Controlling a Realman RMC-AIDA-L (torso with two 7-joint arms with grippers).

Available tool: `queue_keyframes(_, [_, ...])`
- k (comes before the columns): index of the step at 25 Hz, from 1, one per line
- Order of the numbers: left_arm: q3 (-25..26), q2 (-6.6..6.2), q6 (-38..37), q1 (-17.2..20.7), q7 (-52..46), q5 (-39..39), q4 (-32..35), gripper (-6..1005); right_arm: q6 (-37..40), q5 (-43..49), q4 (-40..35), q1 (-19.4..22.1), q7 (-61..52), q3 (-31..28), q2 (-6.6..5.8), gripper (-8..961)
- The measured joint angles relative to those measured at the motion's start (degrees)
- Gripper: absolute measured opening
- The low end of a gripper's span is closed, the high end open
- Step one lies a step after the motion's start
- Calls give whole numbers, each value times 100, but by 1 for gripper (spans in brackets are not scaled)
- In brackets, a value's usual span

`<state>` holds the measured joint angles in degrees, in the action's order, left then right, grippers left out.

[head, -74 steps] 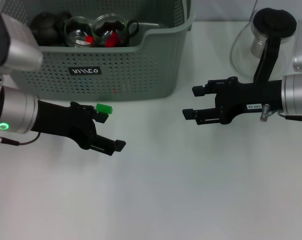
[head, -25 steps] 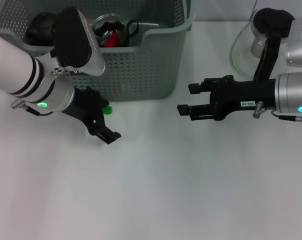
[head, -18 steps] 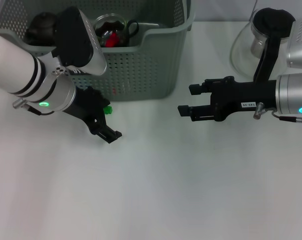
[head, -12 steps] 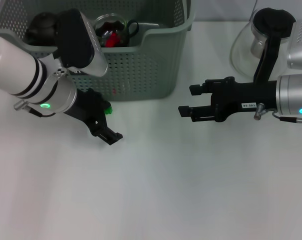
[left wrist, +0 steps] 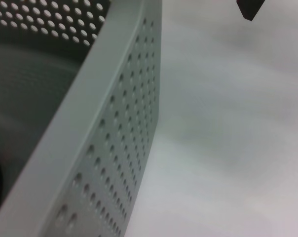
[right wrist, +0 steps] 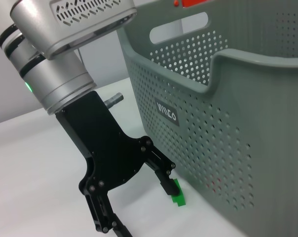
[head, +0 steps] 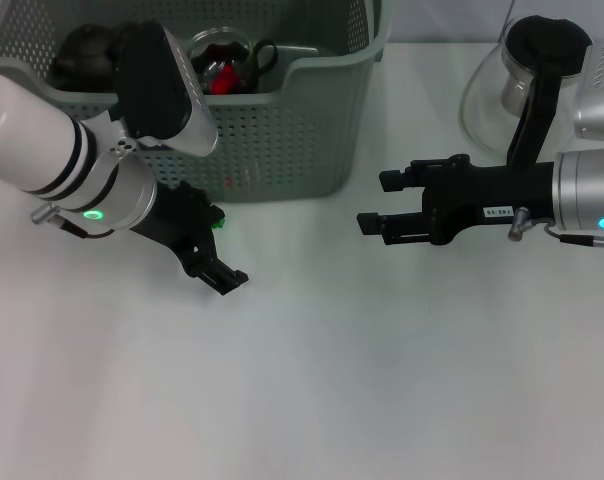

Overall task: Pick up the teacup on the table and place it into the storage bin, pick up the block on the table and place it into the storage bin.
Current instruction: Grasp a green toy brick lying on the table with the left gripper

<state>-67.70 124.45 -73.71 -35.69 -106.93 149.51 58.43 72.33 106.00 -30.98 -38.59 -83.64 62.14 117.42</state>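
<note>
Left of centre in the head view, black left gripper (head: 214, 250) low on the white table (head: 312, 380), fingers spread, upper fingertip at the small green block (right wrist: 177, 192) beside the bin wall. At centre right, black right gripper (head: 384, 205) hovering, likewise parted, holding nothing. Behind, grey-green perforated plastic storage bin (head: 282, 120) with glass teacups (head: 222, 55) inside. Risk: nudging the block against the wall instead of straddling it.
</note>
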Motion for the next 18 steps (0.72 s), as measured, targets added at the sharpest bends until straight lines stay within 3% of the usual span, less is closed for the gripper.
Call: queue_keyframes(18, [-213,-3,99,-15,-81,18,22,961,0,-7,48,10,22,0,-9,766])
